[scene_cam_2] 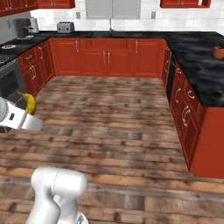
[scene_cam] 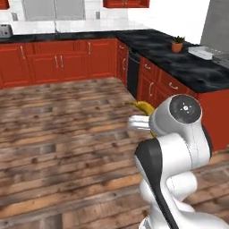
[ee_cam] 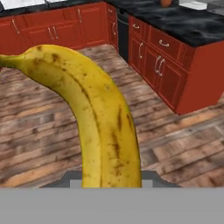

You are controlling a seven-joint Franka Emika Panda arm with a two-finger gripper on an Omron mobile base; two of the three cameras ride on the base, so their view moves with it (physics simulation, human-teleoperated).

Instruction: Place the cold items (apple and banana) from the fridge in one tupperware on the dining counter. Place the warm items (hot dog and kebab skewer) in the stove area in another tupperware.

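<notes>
While the arm is reaching out over the wooden floor (scene_cam: 67, 134), the claw (ee_cam: 111, 183) is grasping the banana (ee_cam: 94, 109), which is sticking out past the fingertips in mid-air; red cabinets (scene_cam_2: 105, 57) and the black countertop (scene_cam: 179, 62), carrying 1 potted plant (scene_cam: 177, 44), are lining the room beyond

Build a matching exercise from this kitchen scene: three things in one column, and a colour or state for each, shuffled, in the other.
1. banana
2. potted plant
3. toaster

A. stands on the black counter on the right
B. held in the gripper above the wood floor
C. stands on the back counter beside a coffee machine

Pairs: 1-B, 2-A, 3-C
</notes>
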